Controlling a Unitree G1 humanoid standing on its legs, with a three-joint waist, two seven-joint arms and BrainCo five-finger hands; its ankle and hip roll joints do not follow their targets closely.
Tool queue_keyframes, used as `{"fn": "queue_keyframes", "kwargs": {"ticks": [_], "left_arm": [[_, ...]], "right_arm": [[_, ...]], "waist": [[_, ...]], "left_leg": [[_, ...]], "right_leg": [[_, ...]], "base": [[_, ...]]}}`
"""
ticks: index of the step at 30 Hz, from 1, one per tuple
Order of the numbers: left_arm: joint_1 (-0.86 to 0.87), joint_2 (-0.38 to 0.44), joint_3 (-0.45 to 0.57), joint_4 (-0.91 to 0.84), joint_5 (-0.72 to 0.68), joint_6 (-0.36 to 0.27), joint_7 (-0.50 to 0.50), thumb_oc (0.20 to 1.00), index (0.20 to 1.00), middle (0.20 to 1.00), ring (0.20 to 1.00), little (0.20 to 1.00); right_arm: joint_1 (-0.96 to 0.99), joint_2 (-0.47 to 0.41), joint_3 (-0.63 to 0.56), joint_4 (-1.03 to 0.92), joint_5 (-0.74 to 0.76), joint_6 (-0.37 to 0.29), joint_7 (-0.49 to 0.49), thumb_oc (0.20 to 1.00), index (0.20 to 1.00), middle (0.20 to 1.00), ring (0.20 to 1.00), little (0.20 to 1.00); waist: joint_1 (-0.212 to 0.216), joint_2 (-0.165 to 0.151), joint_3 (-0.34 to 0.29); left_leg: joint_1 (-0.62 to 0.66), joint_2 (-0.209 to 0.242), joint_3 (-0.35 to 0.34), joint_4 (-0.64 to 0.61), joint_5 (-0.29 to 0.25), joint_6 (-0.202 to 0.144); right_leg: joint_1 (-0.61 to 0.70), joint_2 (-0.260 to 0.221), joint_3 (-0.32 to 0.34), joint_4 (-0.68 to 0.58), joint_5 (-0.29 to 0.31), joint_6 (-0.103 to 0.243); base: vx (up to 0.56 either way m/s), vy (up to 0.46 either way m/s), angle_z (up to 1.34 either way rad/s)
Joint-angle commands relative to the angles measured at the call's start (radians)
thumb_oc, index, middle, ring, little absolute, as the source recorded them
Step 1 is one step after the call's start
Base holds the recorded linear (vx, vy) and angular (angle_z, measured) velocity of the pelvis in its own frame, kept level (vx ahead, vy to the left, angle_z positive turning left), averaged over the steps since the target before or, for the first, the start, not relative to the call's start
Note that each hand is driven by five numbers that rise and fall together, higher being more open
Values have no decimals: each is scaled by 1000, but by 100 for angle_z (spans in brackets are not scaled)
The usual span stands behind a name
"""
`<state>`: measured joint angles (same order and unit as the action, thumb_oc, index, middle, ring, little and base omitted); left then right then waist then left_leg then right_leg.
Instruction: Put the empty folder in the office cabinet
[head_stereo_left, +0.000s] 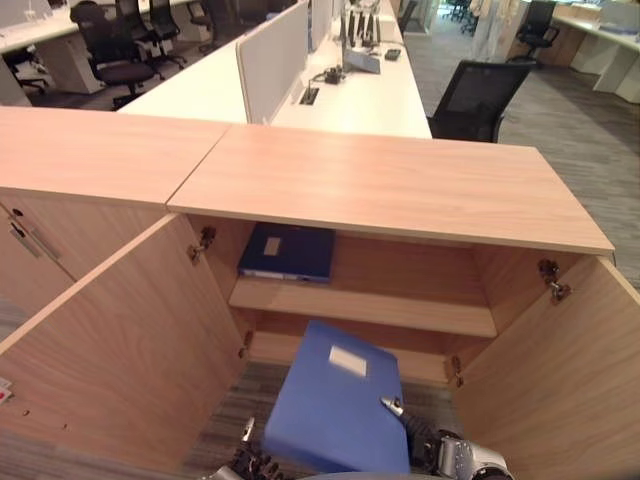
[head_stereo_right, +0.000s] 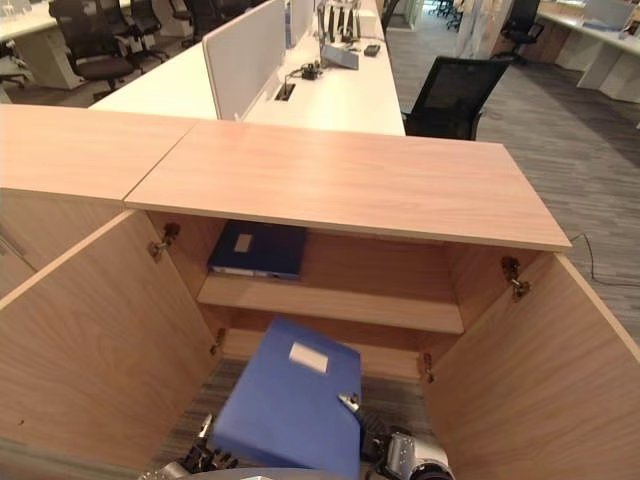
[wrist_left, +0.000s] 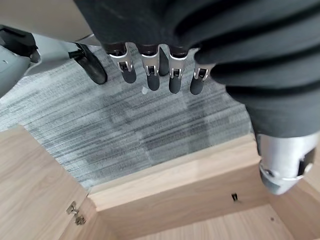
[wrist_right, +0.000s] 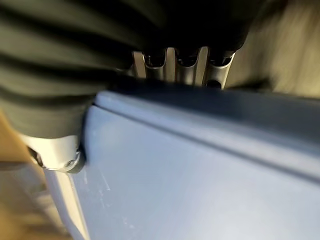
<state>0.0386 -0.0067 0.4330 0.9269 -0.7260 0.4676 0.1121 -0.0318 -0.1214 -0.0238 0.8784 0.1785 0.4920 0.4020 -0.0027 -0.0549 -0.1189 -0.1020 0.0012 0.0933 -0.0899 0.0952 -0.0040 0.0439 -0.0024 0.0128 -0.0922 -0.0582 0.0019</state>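
The flat blue plastic folder (head_stereo_left: 335, 400), clasped by the right hand (head_stereo_left: 415, 432) at lower centre, is pointed lengthwise at the open light-wood cabinet (head_stereo_left: 390, 185) above.

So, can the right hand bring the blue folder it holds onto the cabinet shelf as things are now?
Probably yes. Both cabinet doors stand wide open, and the shelf is bare to the right of the dark blue folder already lying there. The right hand holds the blue folder just in front of the opening.
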Motion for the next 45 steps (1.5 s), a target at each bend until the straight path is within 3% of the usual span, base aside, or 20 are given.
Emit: {"fn": "queue_keyframes", "kwargs": {"ticks": [1,6,7,10,14,16,20,23,30,35,38,40,41,42,45], "left_arm": [[-20,-46,14,49,-42,7,46,1000,1000,1000,1000,1000],[-22,-44,18,35,-47,8,51,1000,1000,1000,1000,1000],[-27,-44,8,31,-38,10,50,1000,1000,1000,1000,1000],[-21,-57,-7,43,-27,9,59,1000,1000,1000,1000,1000],[-10,-71,-14,54,-29,9,67,1000,1000,1000,1000,1000],[-8,-78,-19,56,-36,6,78,1000,1000,1000,1000,1000],[20,-105,-25,9,-74,-1,123,1000,1000,1000,1000,1000],[38,-117,-42,-2,-90,-3,146,1000,1000,1000,1000,1000],[32,-136,-84,-18,-108,-13,188,1000,1000,1000,1000,1000],[48,-139,-135,-45,-119,0,208,1000,1000,1000,1000,1000],[20,-113,-136,2,-108,-6,197,1000,1000,1000,1000,1000],[-15,-105,-140,15,-102,-3,193,1000,1000,1000,1000,1000],[-25,-102,-142,16,-100,-2,194,1000,1000,1000,1000,1000],[-35,-105,-152,19,-92,2,193,1000,1000,1000,1000,1000],[-65,-99,-159,31,-91,-3,197,1000,1000,1000,1000,1000]], "right_arm": [[-66,44,-56,1,-54,-5,84,200,200,200,200,200],[-71,58,-66,-3,-35,-19,73,200,200,200,200,200],[-85,74,-84,-25,13,-37,19,200,200,200,200,200],[-131,96,-113,-71,109,-105,-76,200,200,200,200,200],[-161,123,-124,-173,206,-152,-124,200,200,200,200,200],[-180,155,-141,-290,287,-198,-174,200,200,200,200,200],[-198,196,-171,-396,377,-260,-273,200,200,200,200,200],[-219,208,-204,-388,422,-284,-301,200,200,200,200,200],[-309,238,-319,-393,542,-402,-417,200,200,200,200,200],[-423,270,-431,-332,655,-460,-386,200,200,200,200,200],[-509,280,-461,-322,700,-493,-391,200,200,200,200,200],[-589,286,-478,-332,725,-528,-410,200,200,200,200,200],[-618,294,-482,-336,736,-540,-411,200,200,200,200,200],[-692,310,-499,-344,758,-560,-411,200,200,200,200,200],[-759,304,-499,-340,755,-575,-414,200,200,200,200,200]], "waist": [[25,18,-12],[36,6,-3],[41,-14,18],[43,-14,32],[42,-4,41],[46,11,54],[58,40,47],[64,46,45],[76,38,48],[94,32,46],[106,38,66],[117,47,92],[125,49,102],[136,44,120],[136,42,152]], "left_leg": [[95,54,-43,3,-124,-75],[132,70,-35,10,-123,-91],[82,66,-29,143,-171,-96],[29,50,-41,213,-187,-85],[-21,16,-73,163,-130,-76],[-104,-30,-101,96,-49,-72],[-99,-36,-133,5,-5,-63],[-89,-33,-131,3,-6,-52],[-81,-34,-106,3,-39,-8],[-73,-58,-84,5,-71,33],[-65,-53,-49,13,-86,39],[-89,-38,-21,35,-90,36],[-93,-33,-3,38,-95,33],[-104,-28,26,41,-104,27],[-113,-23,40,53,-106,28]], "right_leg": [[-81,52,4,5,57,-90],[-57,61,7,5,51,-106],[-44,42,-1,5,56,-109],[-43,37,-12,5,59,-103],[-49,37,-24,5,53,-100],[-49,40,-23,5,43,-99],[-53,61,-4,5,25,-97],[-59,66,6,5,22,-93],[-79,42,39,5,-15,-49],[-49,-15,41,5,-67,22],[-87,-44,4,106,-92,77],[-169,-57,-61,211,-105,100],[-200,-77,-111,230,-94,103],[-242,-109,-203,200,-42,98],[-291,-117,-229,151,35,92]], "base": [[4,-134,1],[31,-122,0],[-10,-117,8],[-1,-73,17],[23,24,7],[98,84,-1],[126,100,-6],[124,134,-10],[111,172,-12],[173,218,-18],[69,169,-25],[-59,93,-37],[-87,24,-45],[-76,5,-34],[-73,-23,-46]]}}
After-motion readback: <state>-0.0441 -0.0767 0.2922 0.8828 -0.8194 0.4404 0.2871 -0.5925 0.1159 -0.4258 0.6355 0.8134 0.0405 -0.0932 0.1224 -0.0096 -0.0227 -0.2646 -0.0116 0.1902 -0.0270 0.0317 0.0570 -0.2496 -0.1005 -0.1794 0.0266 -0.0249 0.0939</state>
